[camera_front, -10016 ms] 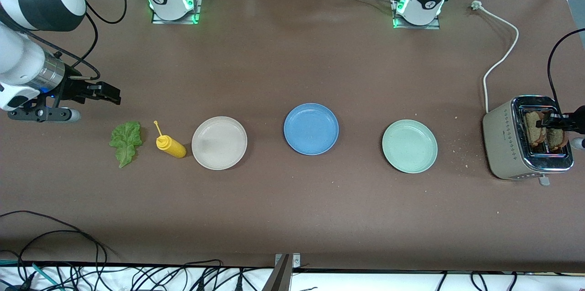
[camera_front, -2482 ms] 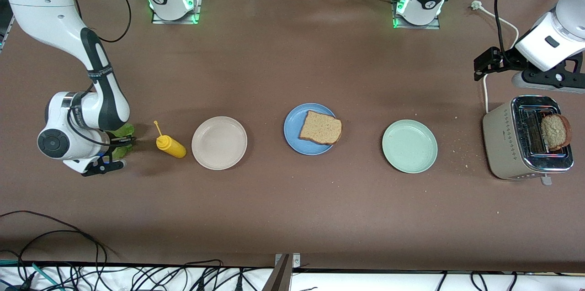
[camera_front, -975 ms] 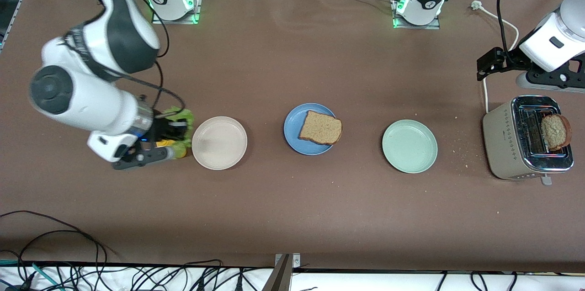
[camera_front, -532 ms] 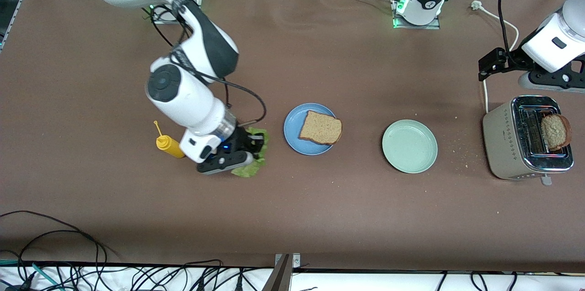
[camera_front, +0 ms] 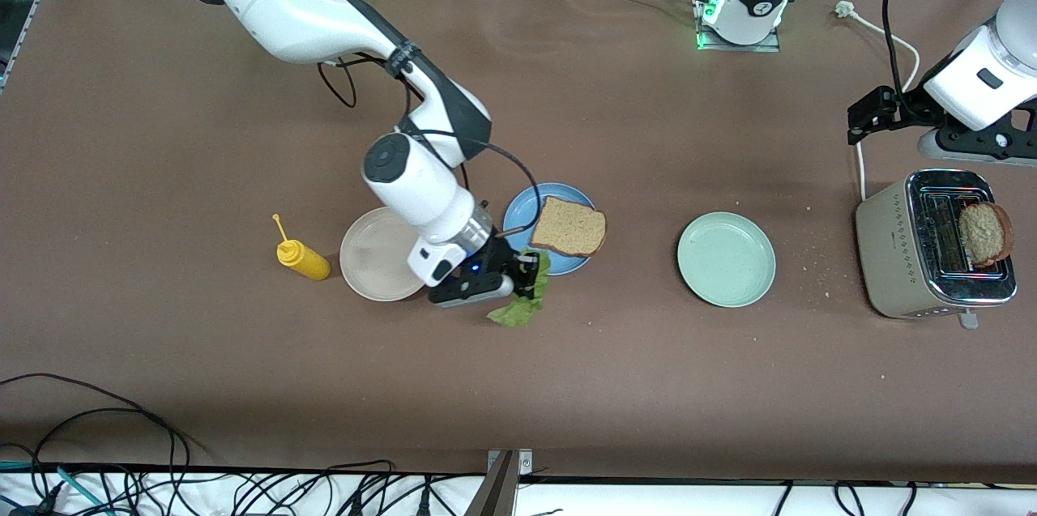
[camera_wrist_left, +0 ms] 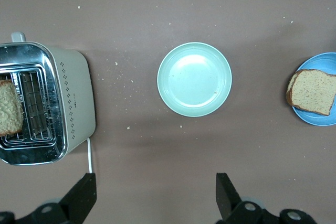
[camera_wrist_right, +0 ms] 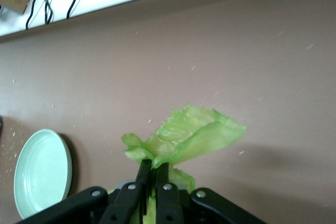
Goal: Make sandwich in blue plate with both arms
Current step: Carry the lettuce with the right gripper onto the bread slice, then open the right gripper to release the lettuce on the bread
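Note:
The blue plate (camera_front: 525, 216) sits mid-table with one slice of brown bread (camera_front: 569, 228) on it; both also show in the left wrist view, the plate (camera_wrist_left: 326, 117) and the bread (camera_wrist_left: 313, 92). My right gripper (camera_front: 528, 273) is shut on the green lettuce leaf (camera_front: 518, 308) and holds it in the air over the blue plate's near edge; the leaf (camera_wrist_right: 189, 139) hangs from the shut gripper (camera_wrist_right: 155, 167). A second bread slice (camera_front: 984, 233) stands in the toaster (camera_front: 899, 257). My left gripper (camera_front: 857, 117) is open and empty above the table by the toaster (camera_wrist_left: 156, 195).
A beige plate (camera_front: 374, 257) lies partly under the right arm, with a yellow mustard bottle (camera_front: 301, 258) beside it. A mint-green plate (camera_front: 726, 258) lies between the blue plate and the toaster. The toaster's white cord (camera_front: 887, 103) runs across the table near the left gripper.
My right arm has carried the lettuce from beside the mustard bottle to the blue plate's near edge. The left arm has moved up and away from the toaster.

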Available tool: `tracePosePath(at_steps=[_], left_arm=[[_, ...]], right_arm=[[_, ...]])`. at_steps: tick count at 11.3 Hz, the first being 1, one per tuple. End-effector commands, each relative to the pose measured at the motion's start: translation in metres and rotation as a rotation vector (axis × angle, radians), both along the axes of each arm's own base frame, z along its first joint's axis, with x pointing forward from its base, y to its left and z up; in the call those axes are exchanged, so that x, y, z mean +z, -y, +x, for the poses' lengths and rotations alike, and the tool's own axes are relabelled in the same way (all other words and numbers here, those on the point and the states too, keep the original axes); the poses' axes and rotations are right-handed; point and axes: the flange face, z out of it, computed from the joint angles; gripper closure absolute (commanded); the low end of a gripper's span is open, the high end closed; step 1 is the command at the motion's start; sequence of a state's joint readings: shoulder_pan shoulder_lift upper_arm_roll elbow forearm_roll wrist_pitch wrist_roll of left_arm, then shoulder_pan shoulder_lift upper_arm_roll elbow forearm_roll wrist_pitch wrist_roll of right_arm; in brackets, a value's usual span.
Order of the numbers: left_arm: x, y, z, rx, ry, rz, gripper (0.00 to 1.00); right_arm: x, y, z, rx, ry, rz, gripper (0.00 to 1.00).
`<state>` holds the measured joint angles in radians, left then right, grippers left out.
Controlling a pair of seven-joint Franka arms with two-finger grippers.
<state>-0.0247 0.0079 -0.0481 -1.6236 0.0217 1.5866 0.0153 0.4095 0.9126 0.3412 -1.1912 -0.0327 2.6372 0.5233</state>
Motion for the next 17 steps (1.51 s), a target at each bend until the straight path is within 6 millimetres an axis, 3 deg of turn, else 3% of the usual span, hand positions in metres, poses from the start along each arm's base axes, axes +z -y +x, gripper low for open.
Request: tracePosePath(at_steps=[1, 4, 6, 11, 13, 15, 17], left_arm=[[0.003, -0.009, 0.000, 0.005, -0.006, 0.017, 0.00], [-0.002, -0.025, 0.003, -0.033, -0.018, 0.013, 0.00], [-0.002, -0.025, 0.003, -0.035, -0.018, 0.013, 0.00], [-0.003, -0.030, 0.003, -0.024, -0.020, 0.013, 0.00], [-0.004, -0.033, 0.003, -0.023, -0.023, 0.013, 0.00], [-0.005, -0.034, 0.004, -0.023, -0.024, 0.012, 0.00], [-0.005, -0.036, 0.004, -0.020, -0.024, 0.011, 0.00]], right_arm=[[-0.027, -0.034, -0.028, 0.020, -0.040, 0.013, 1.00], [-0.057, -0.056, -0.063, -0.027, -0.165, 0.031, 1.00], [-0.064, -0.073, -0.082, -0.083, -0.227, 0.047, 1.00], [-0.109, -0.072, -0.113, -0.062, -0.297, -0.026, 1.00], [-0.111, -0.069, -0.113, -0.064, -0.301, -0.030, 1.00], [-0.109, -0.069, -0.112, -0.078, -0.304, -0.024, 0.45], [-0.104, -0.069, -0.109, -0.088, -0.302, -0.017, 0.04]])
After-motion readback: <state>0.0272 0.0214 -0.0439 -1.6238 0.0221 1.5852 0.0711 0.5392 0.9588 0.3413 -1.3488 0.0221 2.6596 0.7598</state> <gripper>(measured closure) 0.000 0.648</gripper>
